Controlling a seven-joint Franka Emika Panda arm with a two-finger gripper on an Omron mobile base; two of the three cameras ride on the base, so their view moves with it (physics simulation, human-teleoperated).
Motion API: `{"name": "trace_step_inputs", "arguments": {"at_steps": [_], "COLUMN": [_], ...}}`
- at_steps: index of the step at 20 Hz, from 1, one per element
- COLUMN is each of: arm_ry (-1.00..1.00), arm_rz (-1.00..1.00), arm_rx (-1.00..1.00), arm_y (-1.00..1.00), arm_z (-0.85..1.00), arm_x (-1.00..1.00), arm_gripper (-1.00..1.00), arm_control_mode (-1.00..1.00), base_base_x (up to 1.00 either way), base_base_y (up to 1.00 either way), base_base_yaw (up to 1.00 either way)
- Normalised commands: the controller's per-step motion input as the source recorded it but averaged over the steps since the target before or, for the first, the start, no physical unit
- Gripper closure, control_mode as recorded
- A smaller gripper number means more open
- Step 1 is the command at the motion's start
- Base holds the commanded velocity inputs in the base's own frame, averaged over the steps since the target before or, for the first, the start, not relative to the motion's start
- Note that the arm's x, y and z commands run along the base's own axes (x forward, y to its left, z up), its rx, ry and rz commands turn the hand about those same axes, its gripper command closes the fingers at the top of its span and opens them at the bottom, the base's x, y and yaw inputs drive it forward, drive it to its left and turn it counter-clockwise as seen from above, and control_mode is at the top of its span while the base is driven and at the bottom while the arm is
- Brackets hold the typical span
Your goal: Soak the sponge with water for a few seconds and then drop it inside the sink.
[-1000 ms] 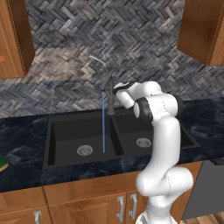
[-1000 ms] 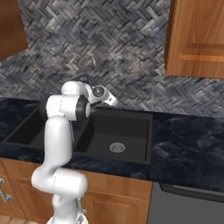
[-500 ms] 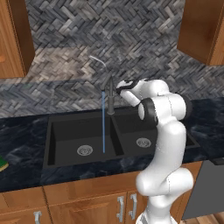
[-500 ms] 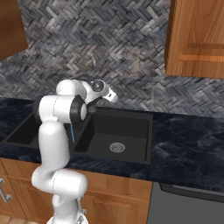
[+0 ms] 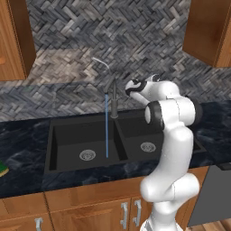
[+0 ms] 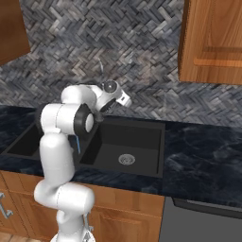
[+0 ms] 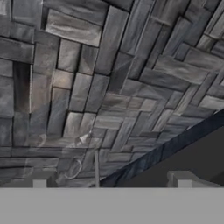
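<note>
The black double-basin sink (image 5: 67, 131) is set into the dark countertop. A thin light-blue stream of water (image 5: 106, 126) falls from the faucet (image 5: 113, 103) into the left basin. At the far left edge of the left base view the sponge (image 5: 2, 169) lies on the counter, green and yellow, cut off by the frame. My gripper (image 5: 130, 88) hangs above the sink's back rim, just right of the faucet and far from the sponge. In the hand view my gripper (image 7: 111, 181) stands wide open and empty, facing the tiled wall.
A herringbone tile backsplash (image 5: 135, 40) rises behind the sink. Wooden wall cabinets (image 5: 210, 31) hang at both upper sides. A dark appliance front (image 6: 203, 222) stands right of the base cabinets. Each basin has a round silver drain (image 6: 126, 159).
The arm has twisted: its elbow has swung right in the left base view and the hand has risen a little by the faucet. The water keeps running and the gripper stays open.
</note>
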Motion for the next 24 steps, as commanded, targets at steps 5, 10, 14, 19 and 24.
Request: {"name": "trace_step_inputs", "arguments": {"at_steps": [5, 10, 14, 19, 24], "arm_ry": [0.04, 0.0, 0.01, 0.04, 0.1], "arm_rz": [0.0, 0.0, 0.01, 0.01, 0.0], "arm_rx": [0.0, 0.02, 0.0, -0.02, -0.08], "arm_y": [-0.05, -0.05, 0.0, 0.0, 0.0], "arm_z": [0.16, 0.09, 0.23, 0.17, 0.38], "arm_x": [-0.5, -0.98, -0.79, -0.19, -0.37], "arm_gripper": [-1.0, -1.0, -1.0, -1.0, -1.0], "arm_control_mode": [-1.0, -1.0, -1.0, -1.0, -1.0], "base_base_x": [0.0, 0.0, 0.0, 0.0, 0.0], "base_base_y": [0.0, 0.0, 0.0, 0.0, 0.0], "base_base_yaw": [0.0, 0.0, 0.0, 0.0, 0.0]}}
